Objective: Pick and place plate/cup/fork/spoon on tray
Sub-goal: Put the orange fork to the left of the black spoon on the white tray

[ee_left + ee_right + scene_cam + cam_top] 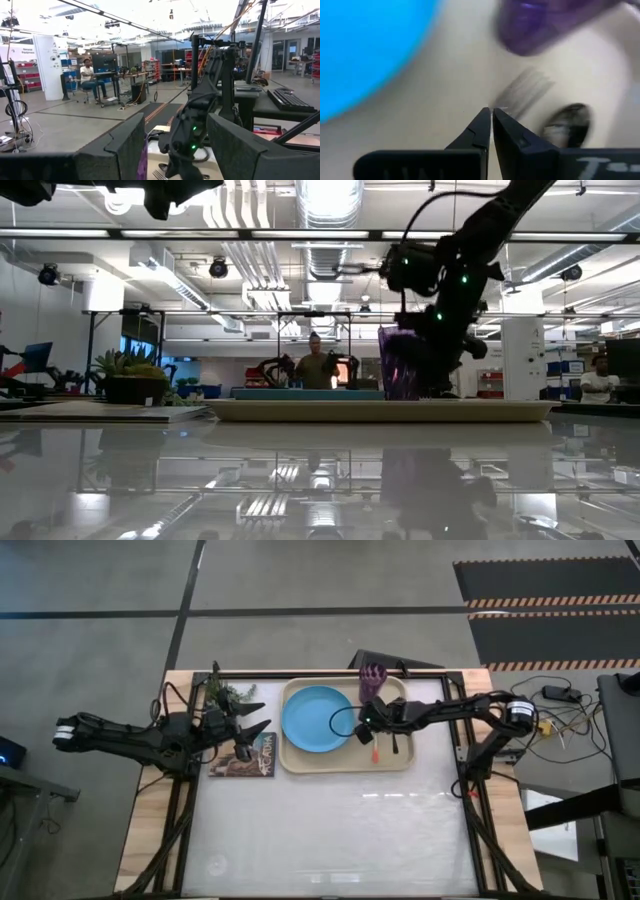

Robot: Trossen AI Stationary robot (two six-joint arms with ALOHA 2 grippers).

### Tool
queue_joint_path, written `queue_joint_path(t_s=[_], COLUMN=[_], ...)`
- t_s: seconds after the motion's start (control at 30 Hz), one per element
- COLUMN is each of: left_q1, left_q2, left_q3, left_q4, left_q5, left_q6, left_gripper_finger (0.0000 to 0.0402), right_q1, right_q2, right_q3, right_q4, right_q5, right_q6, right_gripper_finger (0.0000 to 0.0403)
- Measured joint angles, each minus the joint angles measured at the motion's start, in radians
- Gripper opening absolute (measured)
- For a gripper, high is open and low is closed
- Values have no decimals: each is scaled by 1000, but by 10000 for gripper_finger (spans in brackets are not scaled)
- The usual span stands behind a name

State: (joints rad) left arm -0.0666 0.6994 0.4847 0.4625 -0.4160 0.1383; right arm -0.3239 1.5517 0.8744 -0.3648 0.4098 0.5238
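The beige tray [296, 762] lies at the table's far middle. On it are the light-blue plate [318, 718] at the left and the purple cup [373, 680] upright in the far right corner. The fork [373, 753], with its orange handle toward the near edge, and the dark spoon [394, 743] lie at the right. My right gripper [365, 730] is shut, low over the tray between plate and spoon. In the right wrist view its tips [491, 114] stand at the fork's tines [525, 89], beside the spoon's bowl [567, 122]. My left gripper [256, 726] is open and empty over the book. My right gripper's shut fingertips [485, 122] slant down at the tray from the right and end right at the base of the fork's tines [507, 102]. I cannot tell whether they touch the fork. The fork lies flat on the tray.
A dark picture-covered book [243, 756] lies left of the tray, and a small potted plant [230, 695] stands behind it. Black rails run along the table's sides. The near half of the white table [330, 830] holds nothing. People stand in the room beyond.
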Motion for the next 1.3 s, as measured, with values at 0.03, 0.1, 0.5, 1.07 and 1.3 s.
queue_joint_path(t_s=[0.03, 0.1, 0.5, 1.07, 1.3], left_q1=[0, 0, 0, 0, 0], left_q2=[0, 0, 0, 0, 0], left_q3=[0, 0, 0, 0, 0], left_q4=[0, 0, -1, 0, 0], left_q5=[0, 0, 0, 0, 0], left_q6=[0, 0, 0, 0, 0], left_gripper_finger=[196, 196, 196, 196, 196], right_q1=[11, 31, 112, 112, 112], right_q2=[-8, -14, -6, -7, -7], right_q3=[9, 26, -31, -49, -48], right_q4=[0, 4, -6, -68, -86], right_q5=[-32, -118, -279, -277, -277], right_q6=[6, 28, 149, 173, 176], right_gripper_finger=[11, 11, 11, 11, 11])
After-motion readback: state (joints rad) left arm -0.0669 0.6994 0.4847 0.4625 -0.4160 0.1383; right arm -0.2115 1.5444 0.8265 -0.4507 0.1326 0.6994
